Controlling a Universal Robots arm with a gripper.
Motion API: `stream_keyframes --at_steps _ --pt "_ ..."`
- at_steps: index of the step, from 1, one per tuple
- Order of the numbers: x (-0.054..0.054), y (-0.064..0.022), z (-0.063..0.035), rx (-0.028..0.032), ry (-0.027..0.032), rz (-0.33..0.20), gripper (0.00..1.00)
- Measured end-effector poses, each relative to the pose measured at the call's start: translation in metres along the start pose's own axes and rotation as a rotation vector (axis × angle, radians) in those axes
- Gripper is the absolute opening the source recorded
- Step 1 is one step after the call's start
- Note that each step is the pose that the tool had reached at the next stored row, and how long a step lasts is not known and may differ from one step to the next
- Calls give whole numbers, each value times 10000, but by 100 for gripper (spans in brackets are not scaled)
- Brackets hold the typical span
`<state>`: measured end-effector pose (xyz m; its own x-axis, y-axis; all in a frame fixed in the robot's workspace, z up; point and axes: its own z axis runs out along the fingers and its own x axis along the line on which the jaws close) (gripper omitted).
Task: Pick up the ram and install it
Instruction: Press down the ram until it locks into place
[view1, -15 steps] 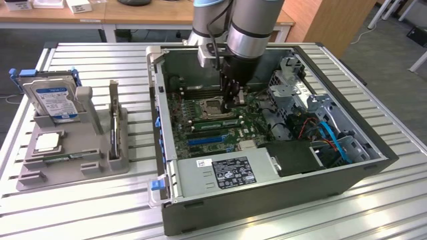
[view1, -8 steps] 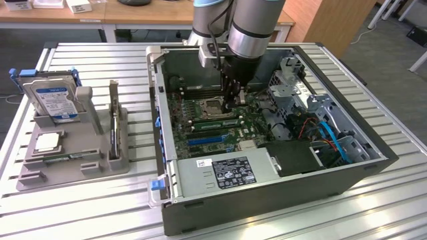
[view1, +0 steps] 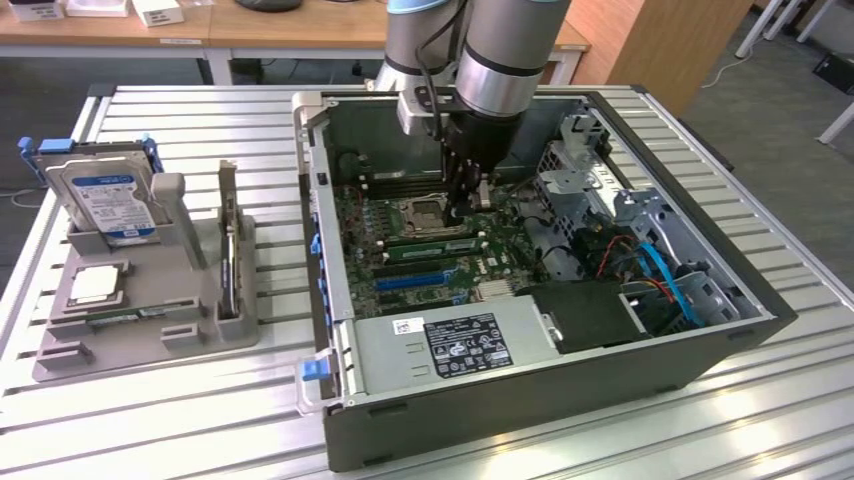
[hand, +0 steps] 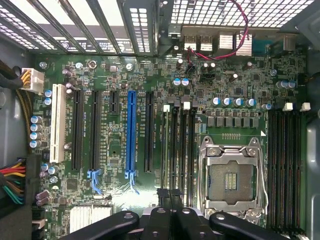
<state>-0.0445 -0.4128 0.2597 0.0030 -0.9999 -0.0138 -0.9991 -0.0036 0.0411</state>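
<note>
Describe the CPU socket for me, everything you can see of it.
The CPU socket is a square frame of silver metal lying flat on the green motherboard. Its open middle shows a dark contact bed with a small gold patch, and no chip sits in it. Long black ram slots run along two opposite sides. Nothing touches it.

I see the arm reaching down into the open computer case (view1: 747, 330), its gripper (view1: 463, 205) closed, low over the motherboard (view1: 427, 262) just beside the empty CPU socket (view1: 424, 212). On the exterior view's left, a grey holder (view1: 200, 325) carries the hard drive (view1: 110, 203) and a CPU chip (view1: 98, 285).
</note>
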Motion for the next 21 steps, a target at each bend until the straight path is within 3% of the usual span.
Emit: stream_keyframes --at_steps 6,21 --pt "0 0 1 4 -11 263 11" --pt "0 -1 25 42 -123 2989 11"
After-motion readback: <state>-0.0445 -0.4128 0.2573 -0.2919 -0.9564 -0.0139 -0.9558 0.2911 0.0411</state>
